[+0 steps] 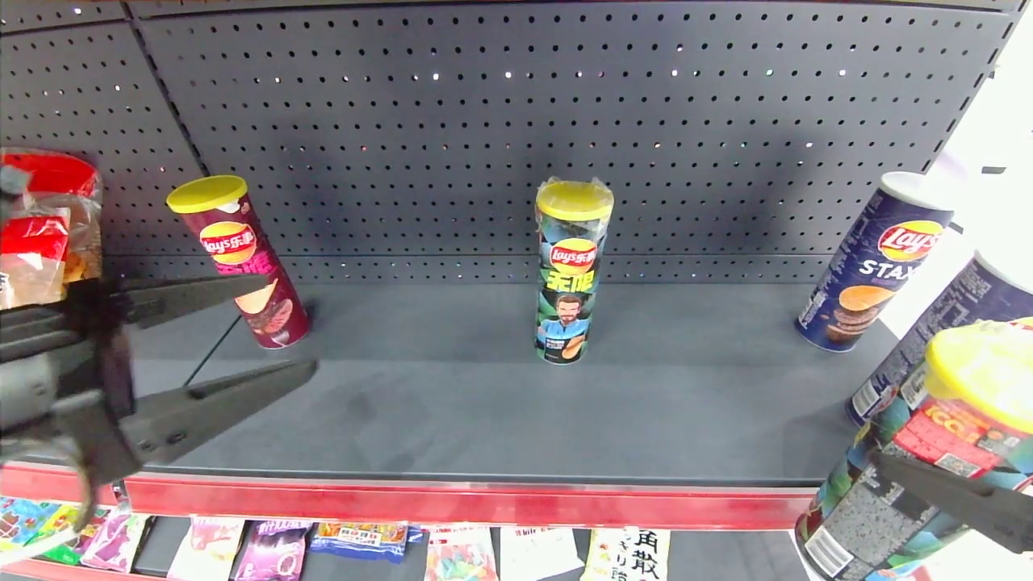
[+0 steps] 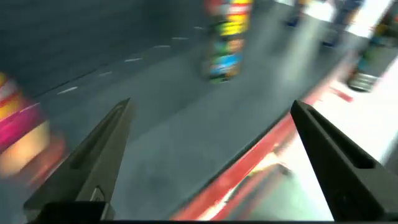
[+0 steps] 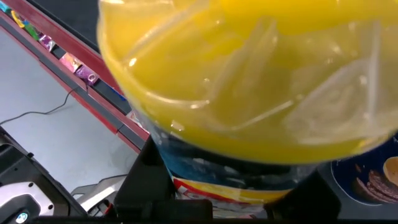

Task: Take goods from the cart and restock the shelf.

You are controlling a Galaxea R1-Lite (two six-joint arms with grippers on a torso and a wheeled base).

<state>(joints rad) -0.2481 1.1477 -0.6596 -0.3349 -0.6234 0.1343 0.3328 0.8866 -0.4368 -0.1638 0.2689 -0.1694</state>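
The right gripper (image 3: 233, 193) was clamped across the tilted yellow-lidded chip can (image 1: 904, 452), lodged between its fingers, and it looked a light, stiff tube with slick wrap, best gripped gently mid-body.

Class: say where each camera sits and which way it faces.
Head view: on the head, facing down at the shelf; left gripper and held can show.
Left wrist view: on that wrist, looking past the open left gripper toward the green can.
Right wrist view: on that wrist, down the right gripper onto the held can's lid.
Shared: the green can, head and left wrist.
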